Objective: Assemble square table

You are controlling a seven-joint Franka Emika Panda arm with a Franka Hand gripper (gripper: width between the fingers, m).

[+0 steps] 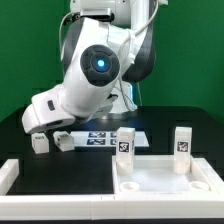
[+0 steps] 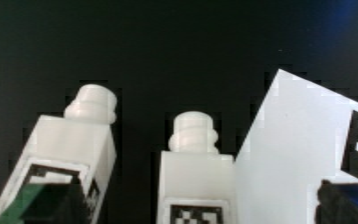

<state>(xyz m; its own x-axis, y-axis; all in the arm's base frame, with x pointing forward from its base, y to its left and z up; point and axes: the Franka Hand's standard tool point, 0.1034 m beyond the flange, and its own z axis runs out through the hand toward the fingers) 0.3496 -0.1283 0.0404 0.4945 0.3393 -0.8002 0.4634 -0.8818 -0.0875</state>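
Step in hand, my read: pick up a loose leg. The jaws are spread wide with nothing between them, and hang over two lying legs just beside the marker board [image 1: 100,137], on its exterior-view-left side. The board-side leg [image 2: 197,165] sits about centred under the wrist camera. The outer leg [image 2: 73,140] lies parallel and close to it, not touching. Both have round pegs pointing the same way.

To do it well:
- Drop straight onto the board-side leg.
- Put one jaw into the dark gap between the two legs and the other against the leg's side at the board's edge.
- Clamp the block body squarely, not the peg, so the leg can be stood upright afterwards.

Likely risks: shoving the outer leg, or catching the board's edge.

The square panel [image 1: 160,182] lies apart from the marker board, nearer the camera and toward the exterior view's right, recess up. Two upright legs [image 1: 125,143] [image 1: 182,140] stand at its far corners.

The tabletop [image 1: 170,115] is black, flat and matte. A white bar [image 1: 60,194] edges its front, and a green backdrop [image 1: 30,50] stands behind. Room is tight around the lying legs and open past the board.
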